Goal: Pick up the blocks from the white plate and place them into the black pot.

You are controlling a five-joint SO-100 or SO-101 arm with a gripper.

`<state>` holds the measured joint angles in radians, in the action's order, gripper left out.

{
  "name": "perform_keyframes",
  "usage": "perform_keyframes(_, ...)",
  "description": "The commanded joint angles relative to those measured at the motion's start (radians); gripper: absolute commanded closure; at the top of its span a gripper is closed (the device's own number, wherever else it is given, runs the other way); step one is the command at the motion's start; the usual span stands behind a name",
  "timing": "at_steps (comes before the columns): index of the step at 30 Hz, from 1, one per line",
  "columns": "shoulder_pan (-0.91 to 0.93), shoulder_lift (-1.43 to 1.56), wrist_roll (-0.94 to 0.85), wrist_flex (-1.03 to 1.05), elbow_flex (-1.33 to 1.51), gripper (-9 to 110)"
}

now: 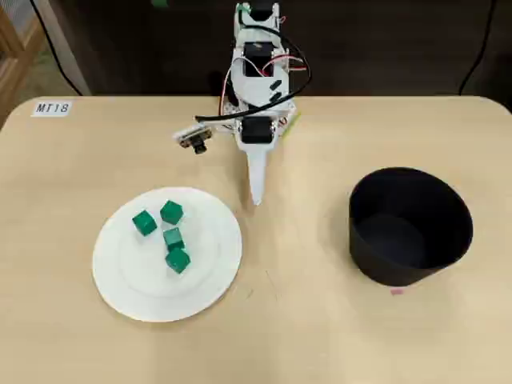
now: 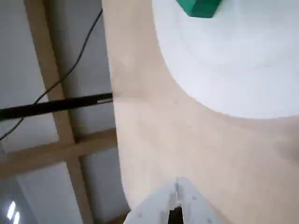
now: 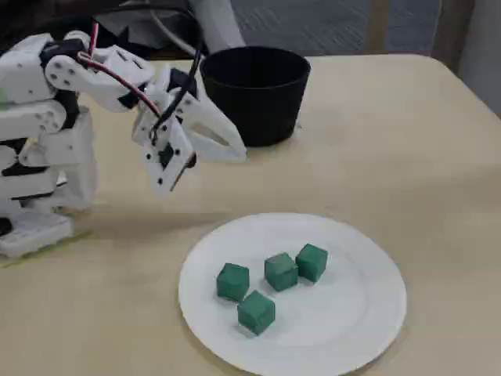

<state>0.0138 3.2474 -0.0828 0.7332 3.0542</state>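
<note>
Several small green blocks (image 1: 171, 212) (image 3: 280, 271) lie close together on the white plate (image 1: 136, 280) (image 3: 352, 313), left of centre in the overhead view. The black pot (image 1: 400, 268) (image 3: 258, 110) stands on the table to the right, and its inside looks dark and bare. My gripper (image 1: 257, 198) (image 3: 239, 153) is shut with nothing in it. It hovers over bare table between plate and pot, just beyond the plate's upper right rim. In the wrist view the gripper (image 2: 176, 186) points toward the plate (image 2: 233, 70), with one block (image 2: 201, 7) at the top edge.
A label reading MT18 (image 1: 53, 108) sits at the table's far left corner. A small pink mark (image 1: 397, 291) lies just below the pot. The arm's base (image 3: 39, 180) stands at the table's back edge. The wrist view shows the table edge (image 2: 114, 116) with a wooden frame beyond.
</note>
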Motion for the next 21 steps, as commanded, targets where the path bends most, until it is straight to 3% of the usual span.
perform_keyframes(1,0.041,0.005,0.069,-0.143,-0.146,102)
perform_keyframes(9,0.041,0.003,0.044,-0.123,-0.152,95)
perform_keyframes(15,0.043,-0.014,0.046,-0.109,-0.183,104)
perform_keyframes(21,0.021,-0.506,-0.129,0.032,-0.591,104)
